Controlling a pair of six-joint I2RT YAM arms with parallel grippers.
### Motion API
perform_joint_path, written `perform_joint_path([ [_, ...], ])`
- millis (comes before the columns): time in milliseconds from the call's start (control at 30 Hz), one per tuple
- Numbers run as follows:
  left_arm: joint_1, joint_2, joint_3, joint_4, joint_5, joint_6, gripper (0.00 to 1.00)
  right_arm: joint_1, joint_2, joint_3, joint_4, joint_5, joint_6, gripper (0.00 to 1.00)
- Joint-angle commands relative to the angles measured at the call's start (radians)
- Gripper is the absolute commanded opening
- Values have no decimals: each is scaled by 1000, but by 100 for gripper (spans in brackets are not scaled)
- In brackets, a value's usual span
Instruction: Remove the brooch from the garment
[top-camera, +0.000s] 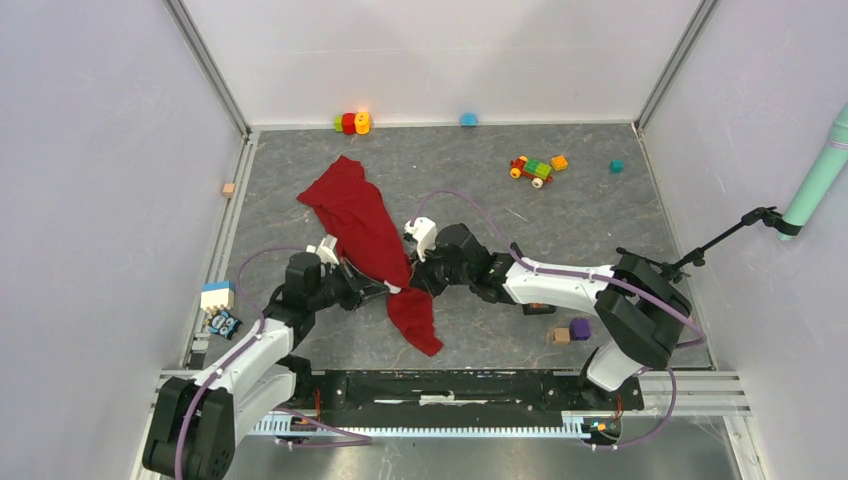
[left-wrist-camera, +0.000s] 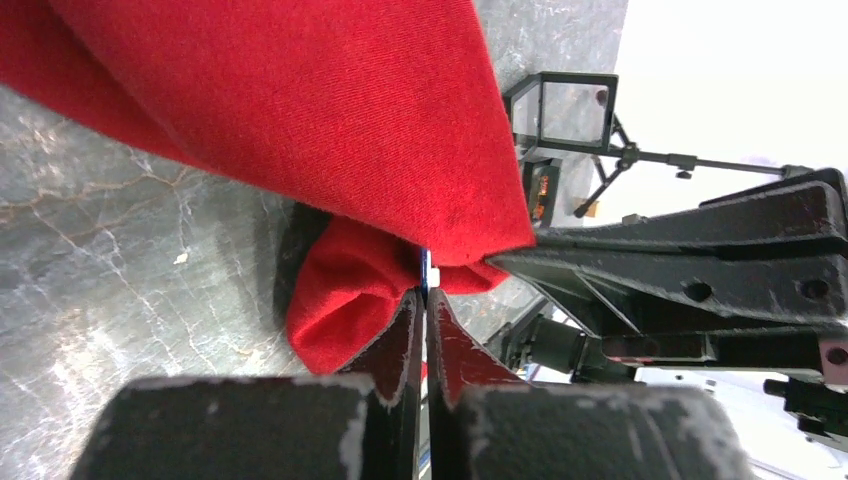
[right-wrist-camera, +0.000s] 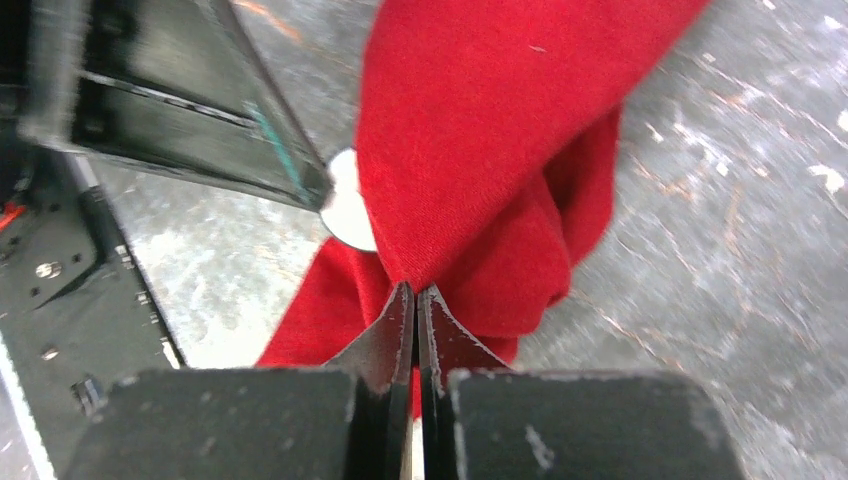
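Grey marbled surface (top-camera: 620, 215), red garment (top-camera: 360, 225) across its middle

White walls (top-camera: 450, 50) close it in, and toys (top-camera: 352, 122) dot the far edge. The garment runs from left of centre toward the near edge. My right gripper (right-wrist-camera: 415, 292) is clamped on a fold. My left gripper (left-wrist-camera: 424, 292) is closed on the brooch (right-wrist-camera: 345, 215), a pale disc half hidden by cloth, its face unreadable.

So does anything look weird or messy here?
Yes. The red garment is not lying flat: it is twisted and bunched in the middle, where both grippers meet. The right gripper pinches it and the left gripper is shut on a small white brooch there. Nothing looks torn.
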Motion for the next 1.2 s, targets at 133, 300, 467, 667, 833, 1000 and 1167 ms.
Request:
perform_joint_path([
  [133,-1,-45,193,-301,-63,231,2,-51,-25,-69,-46,182,107,1],
  [300,-1,-13,239,-316,7,272,2,-60,-69,-134,82,43,157,47],
  [467,-2,25,293,-370,39,291,2,-81,-165,-236,269,-17,242,50],
  [667,-25,20,174,-212,39,137,28,-87,-102,-175,228,-61,194,62],
  [833,-44,4,25,83,12,-44,40,-88,-13,-73,155,-83,140,63],
  [1000,-45,75,5,207,-9,-59,46,-90,51,-23,128,-50,146,70],
  [1167,-45,213,9,363,5,-96,41,-120,80,-77,226,-84,278,65],
])
